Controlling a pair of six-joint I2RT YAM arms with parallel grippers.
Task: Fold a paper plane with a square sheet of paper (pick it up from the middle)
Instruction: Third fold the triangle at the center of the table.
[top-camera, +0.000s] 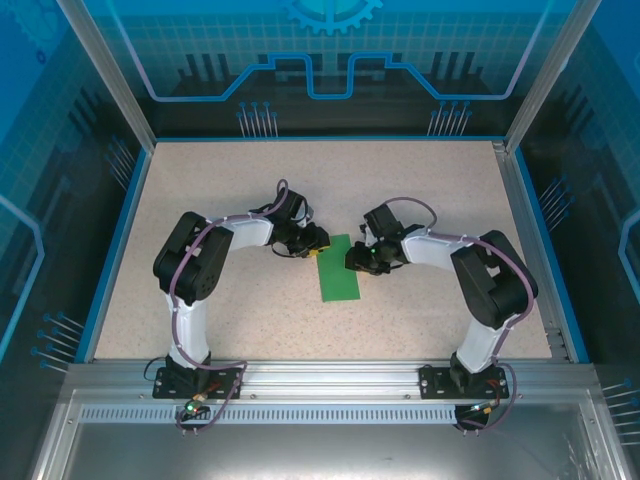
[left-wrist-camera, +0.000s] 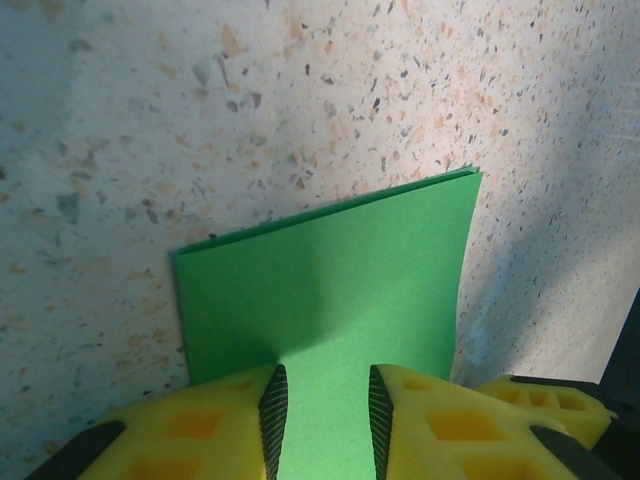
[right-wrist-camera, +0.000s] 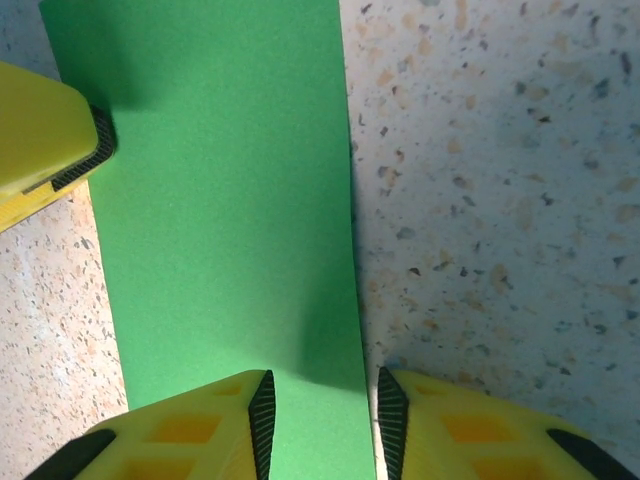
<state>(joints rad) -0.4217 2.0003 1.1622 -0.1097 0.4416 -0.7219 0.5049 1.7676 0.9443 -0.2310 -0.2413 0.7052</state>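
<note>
– Square sheet of paper (top-camera: 337, 268): form and location?
– Bright green, folded to a narrow rectangle, two layers showing at one edge in the left wrist view (left-wrist-camera: 330, 290). It lies flat at the centre of the speckled counter (top-camera: 230, 180), long axis running roughly 12 to 6 o'clock from overhead.
– Left gripper (top-camera: 318, 243)?
– At the sheet's 11 o'clock corner. Jaws stand apart (left-wrist-camera: 324, 375), a strip of green visible between the pads, nothing clamped.
– Right gripper (top-camera: 360, 262)?
– At the sheet's 3 o'clock edge. Jaws likewise parted (right-wrist-camera: 322, 378); the sheet's long edge (right-wrist-camera: 230, 220) runs up between them, nearer the 3 o'clock pad.
– Contact?
– Both sit low over the paper; whether they press on it, I cannot tell.
</note>
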